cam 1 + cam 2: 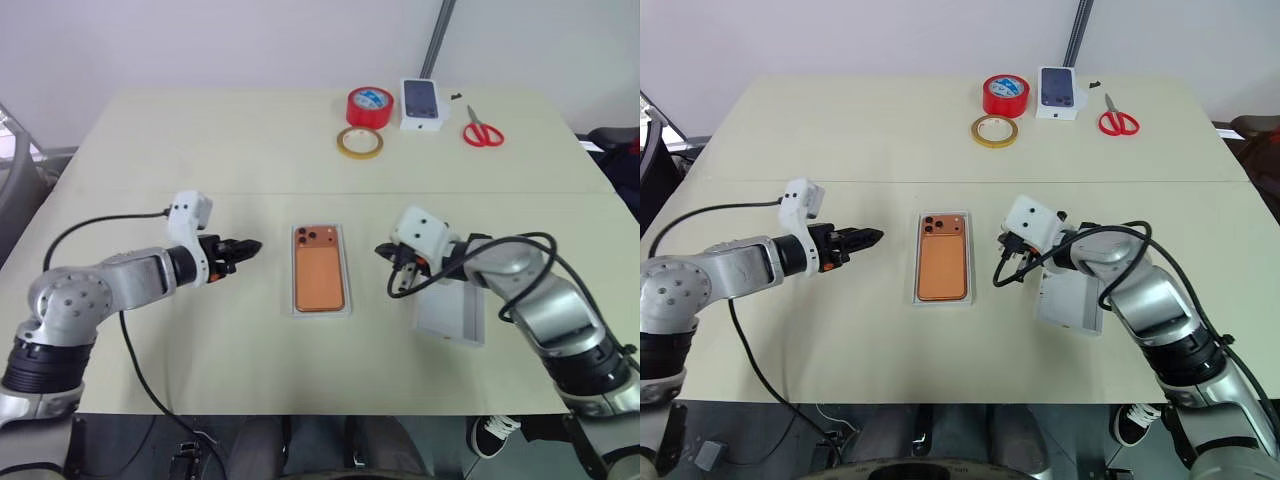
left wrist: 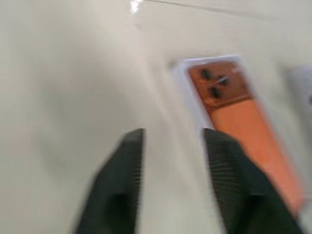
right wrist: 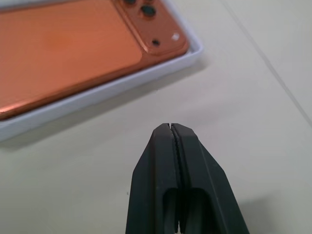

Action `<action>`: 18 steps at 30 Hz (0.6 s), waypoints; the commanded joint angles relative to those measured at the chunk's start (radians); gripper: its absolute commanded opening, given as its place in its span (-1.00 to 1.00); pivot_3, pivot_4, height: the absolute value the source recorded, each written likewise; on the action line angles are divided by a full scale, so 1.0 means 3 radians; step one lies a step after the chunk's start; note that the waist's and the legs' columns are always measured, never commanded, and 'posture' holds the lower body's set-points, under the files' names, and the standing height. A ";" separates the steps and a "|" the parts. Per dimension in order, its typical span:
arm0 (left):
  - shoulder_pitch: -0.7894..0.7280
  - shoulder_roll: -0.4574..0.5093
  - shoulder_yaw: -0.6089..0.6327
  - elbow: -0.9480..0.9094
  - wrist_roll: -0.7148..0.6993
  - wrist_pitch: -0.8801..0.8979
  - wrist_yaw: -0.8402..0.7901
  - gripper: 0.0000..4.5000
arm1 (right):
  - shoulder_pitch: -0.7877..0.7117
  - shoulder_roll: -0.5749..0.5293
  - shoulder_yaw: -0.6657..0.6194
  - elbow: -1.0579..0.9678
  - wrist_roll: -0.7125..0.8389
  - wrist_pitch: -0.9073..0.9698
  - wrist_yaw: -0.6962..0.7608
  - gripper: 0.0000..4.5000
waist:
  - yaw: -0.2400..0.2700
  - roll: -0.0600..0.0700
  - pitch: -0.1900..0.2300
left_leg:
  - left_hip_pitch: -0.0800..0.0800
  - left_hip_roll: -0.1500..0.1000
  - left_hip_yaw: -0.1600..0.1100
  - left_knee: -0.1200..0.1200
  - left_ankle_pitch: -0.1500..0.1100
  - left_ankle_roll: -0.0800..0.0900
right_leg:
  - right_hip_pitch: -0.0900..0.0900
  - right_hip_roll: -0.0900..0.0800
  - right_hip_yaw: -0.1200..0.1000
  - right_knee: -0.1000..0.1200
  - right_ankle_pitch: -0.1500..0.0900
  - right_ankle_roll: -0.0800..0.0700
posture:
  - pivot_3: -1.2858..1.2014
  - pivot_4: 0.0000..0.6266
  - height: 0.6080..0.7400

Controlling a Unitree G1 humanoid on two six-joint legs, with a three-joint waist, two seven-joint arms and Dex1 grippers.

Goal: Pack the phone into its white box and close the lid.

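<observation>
Phone (image 1: 319, 268) lies camera side up inside the white box (image 1: 294, 305) at counter (image 1: 200, 140) centre. Left pincer (image 1: 248, 248), fingers parted and empty, sits at its nine o'clock; right pincer (image 1: 395, 290), closed on nothing, at three o'clock. Lid (image 1: 452, 318) rests under the right arm. No legible writing anywhere.

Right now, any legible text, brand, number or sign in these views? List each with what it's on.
None readable.
small white box: pictures a dark phone; any print too small to read.
phone in the white box: plain orange back, no logo or lettering visible.
red tape roll: blue-and-white label, print too small to read.
yellow tape roll, scissors: no markings discernible.
</observation>
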 commanded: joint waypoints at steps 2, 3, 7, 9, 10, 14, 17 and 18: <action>-0.0114 -0.0037 -0.0445 -0.0149 0.0810 -0.0155 -0.0449 -0.98 | -0.0173 0.0137 0.0228 0.0022 -0.0170 0.0088 -0.0086 -1.00 | 0.0000 0.0000 0.0000 | -0.0002 0.0000 0.0000 0.0000 0.0000 0.0000 | -0.0002 0.0000 0.0000 0.0000 0.0000 0.0000 | 0.03 -0.52 1.00; -0.0148 -0.0068 -0.0531 -0.0159 0.0937 -0.0155 -0.0523 -0.98 | -0.0195 0.0172 0.0275 0.0042 -0.0202 0.0106 -0.0103 -1.00 | 0.0003 -0.0001 0.0001 | -0.0002 0.0000 0.0000 0.0000 0.0000 0.0000 | -0.0002 0.0000 0.0000 0.0000 0.0000 0.0000 | 0.03 -0.52 1.00; -0.0292 -0.0172 -0.0868 -0.0145 0.1393 -0.0111 -0.0808 -0.98 | -0.0283 0.0300 0.0447 0.0123 -0.0346 0.0128 -0.0181 -1.00 | -0.0001 -0.0002 0.0001 | -0.0004 0.0000 0.0000 0.0000 -0.0001 0.0001 | -0.0003 0.0000 0.0000 0.0001 0.0000 0.0000 | 0.03 -0.52 1.00; -0.0331 -0.0247 -0.0964 -0.0120 0.1551 -0.0114 -0.0940 -0.98 | -0.0311 0.0347 0.0495 0.0126 -0.0365 0.0151 -0.0173 -1.00 | -0.0003 -0.0002 0.0001 | -0.0004 0.0000 0.0000 0.0000 -0.0001 0.0002 | -0.0004 0.0000 0.0000 0.0001 0.0000 0.0000 | 0.03 -0.52 1.00; -0.0354 -0.0300 -0.1001 -0.0113 0.1599 -0.0095 -0.1005 -0.98 | -0.0335 0.0355 0.0542 0.0120 -0.0390 0.0176 -0.0157 -1.00 | -0.0004 -0.0002 0.0001 | -0.0004 0.0000 0.0000 0.0000 -0.0001 0.0002 | -0.0004 0.0000 0.0000 0.0001 0.0000 0.0000 | 0.03 -0.52 1.00; -0.0464 -0.0522 -0.1286 -0.0110 0.1844 -0.0046 -0.1282 -0.98 | -0.0342 0.0380 0.0593 0.0022 -0.0386 0.0271 -0.0095 -1.00 | 0.0010 -0.0002 0.0001 | -0.0004 0.0000 0.0000 0.0001 -0.0003 0.0005 | -0.0004 0.0000 0.0000 0.0002 0.0000 0.0000 | 0.03 -0.52 1.00; -0.0574 -0.0794 -0.1314 -0.0004 0.1949 -0.0014 -0.1389 -0.98 | -0.0283 0.0289 0.0561 -0.0114 -0.0364 0.0336 -0.0038 -1.00 | 0.0022 -0.0002 0.0001 | -0.0004 -0.0002 -0.0002 0.0005 -0.0007 0.0012 | 0.0000 -0.0003 -0.0001 0.0001 0.0000 0.0000 | 0.03 -0.52 1.00; -0.0606 -0.0872 -0.1307 0.0031 0.1976 0.0007 -0.1415 -0.98 | -0.0266 0.0258 0.0550 -0.0151 -0.0360 0.0352 -0.0024 -1.00 | 0.0038 -0.0001 0.0001 | -0.0004 -0.0003 -0.0002 0.0006 -0.0009 0.0016 | 0.0000 -0.0004 -0.0001 0.0001 0.0000 0.0000 | 0.03 -0.52 1.00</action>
